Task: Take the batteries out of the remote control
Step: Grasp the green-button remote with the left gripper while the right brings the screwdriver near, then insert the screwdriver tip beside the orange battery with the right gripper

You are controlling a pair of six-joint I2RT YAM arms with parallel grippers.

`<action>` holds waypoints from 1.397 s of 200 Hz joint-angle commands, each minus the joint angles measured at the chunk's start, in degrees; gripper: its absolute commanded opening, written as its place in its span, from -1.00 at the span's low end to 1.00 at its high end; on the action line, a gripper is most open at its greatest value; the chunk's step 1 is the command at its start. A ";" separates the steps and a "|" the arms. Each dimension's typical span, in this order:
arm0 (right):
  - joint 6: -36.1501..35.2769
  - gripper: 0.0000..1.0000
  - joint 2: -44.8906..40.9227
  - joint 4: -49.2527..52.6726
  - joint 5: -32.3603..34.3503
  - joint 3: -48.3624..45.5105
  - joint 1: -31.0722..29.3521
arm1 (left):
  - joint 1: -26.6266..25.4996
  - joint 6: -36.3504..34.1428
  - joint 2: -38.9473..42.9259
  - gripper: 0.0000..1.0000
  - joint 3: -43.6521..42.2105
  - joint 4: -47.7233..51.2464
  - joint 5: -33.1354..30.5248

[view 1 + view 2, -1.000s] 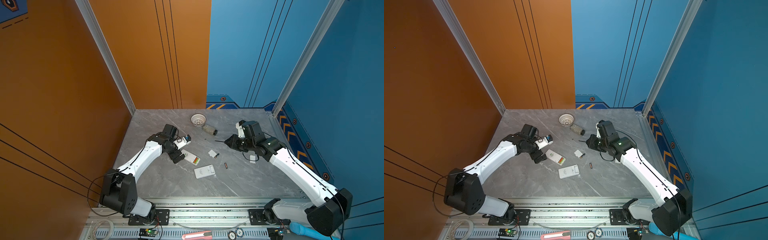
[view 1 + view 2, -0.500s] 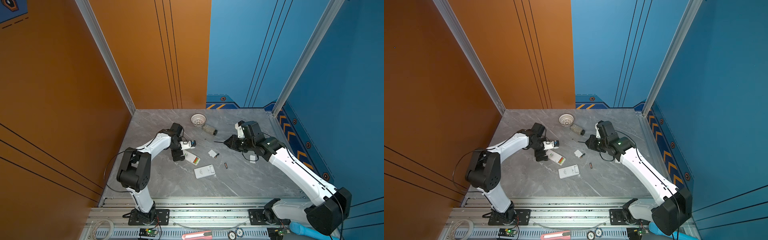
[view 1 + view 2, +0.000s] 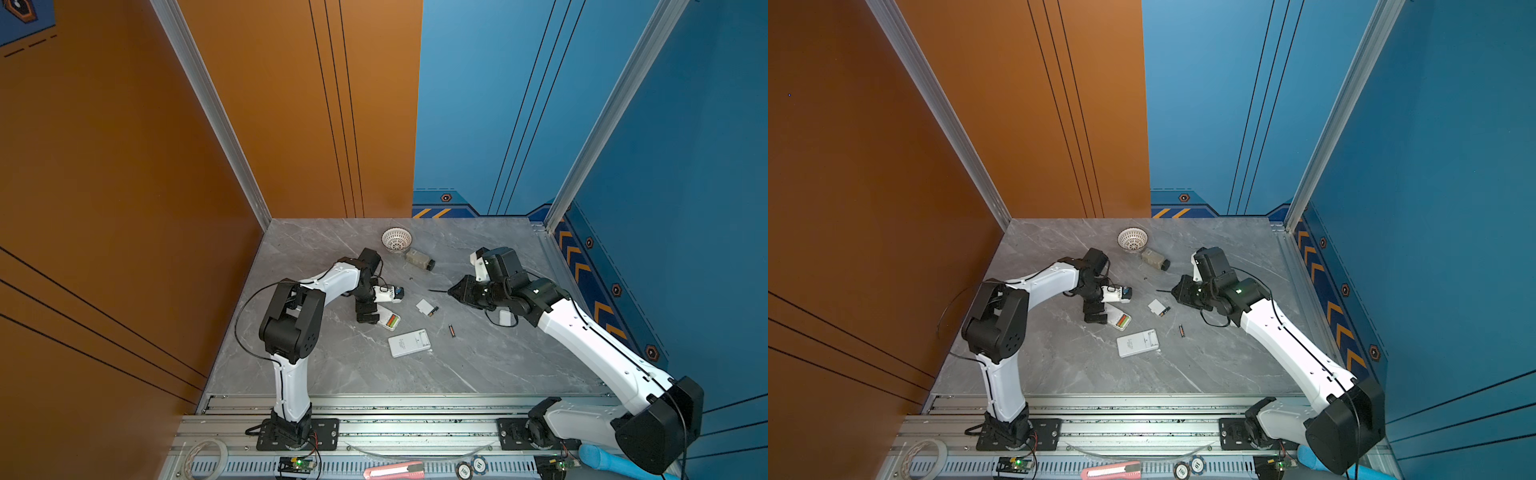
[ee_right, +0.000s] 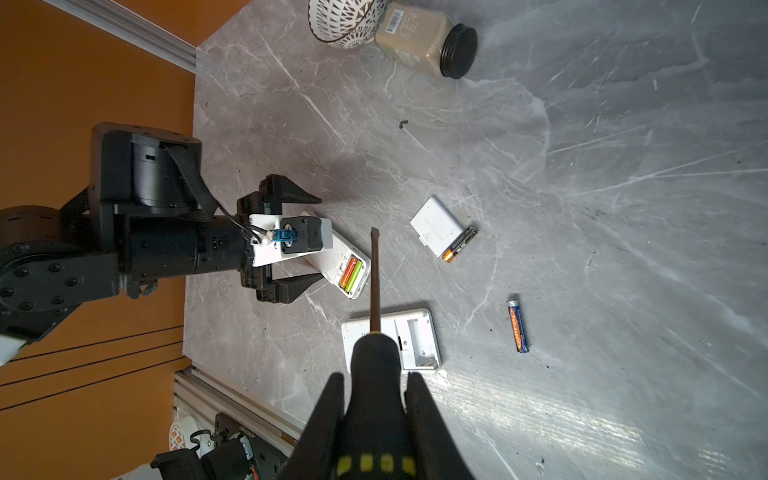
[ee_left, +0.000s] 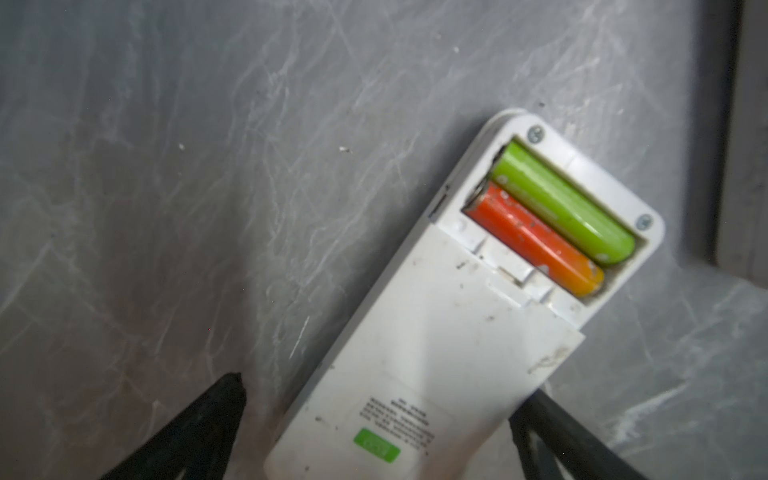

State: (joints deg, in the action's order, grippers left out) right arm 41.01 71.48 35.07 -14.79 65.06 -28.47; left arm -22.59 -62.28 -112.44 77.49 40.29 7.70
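The white remote control lies back-up on the grey table, its bay open with a green battery and an orange battery side by side inside. My left gripper is open and straddles the remote's other end, one finger on each side. In both top views that remote sits left of centre under the left gripper. My right gripper is shut on the black handle of a screwdriver, whose tip hangs high above the table, to the right of the open bay. It stays right of centre.
A second white remote with an empty bay lies nearer the front. A loose white cover touches a black-and-orange battery; a blue-and-orange battery lies apart. A patterned bowl and a tipped jar sit at the back.
The left arm's elbow has swung up from low at the front left to upright. Its gripper has shifted slightly right onto the remote's end. The right arm with the screwdriver has held still.
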 commanded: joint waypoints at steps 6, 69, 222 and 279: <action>0.87 -1.00 -2.40 -0.31 -0.03 -0.34 0.65 | -0.15 0.47 1.80 0.91 -2.08 3.38 2.48; 0.33 -1.00 0.94 2.07 -0.24 0.91 -1.13 | -1.84 4.42 7.09 0.58 -10.65 0.46 2.01; 1.18 -1.00 24.57 11.86 -2.37 17.39 -11.26 | -8.01 7.44 13.38 -0.43 -27.17 -25.61 -13.08; 0.57 -1.00 26.13 15.69 1.35 20.10 -11.26 | -7.77 6.73 13.13 -0.65 -26.51 -24.75 -12.28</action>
State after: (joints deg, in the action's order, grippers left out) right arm 42.00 97.19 47.77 -16.01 83.00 -39.44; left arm -30.50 -54.43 -96.64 52.71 12.58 -3.49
